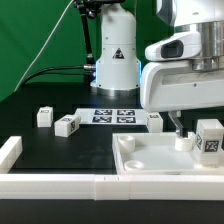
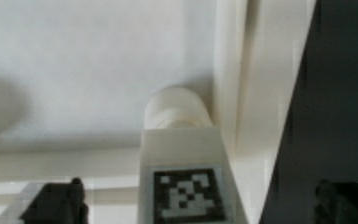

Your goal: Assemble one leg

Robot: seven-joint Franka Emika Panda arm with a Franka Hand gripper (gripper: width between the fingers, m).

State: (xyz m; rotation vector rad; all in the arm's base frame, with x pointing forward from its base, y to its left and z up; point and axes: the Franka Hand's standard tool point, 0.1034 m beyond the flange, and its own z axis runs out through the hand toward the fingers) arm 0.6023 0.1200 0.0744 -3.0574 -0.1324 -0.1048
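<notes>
Hovering low over the tabletop, your end effector is gripping nothing. Its fingers are standing wide apart, with a leg sitting between them and touching neither. In the exterior view a tagged leg is standing at the tabletop's right edge, just beside the end effector; you cannot tell whether it is the same one. Three more legs are resting on the counter around the marker board.

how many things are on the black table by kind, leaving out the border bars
legs: 4
tabletop: 1
marker board: 1
total: 6
</notes>
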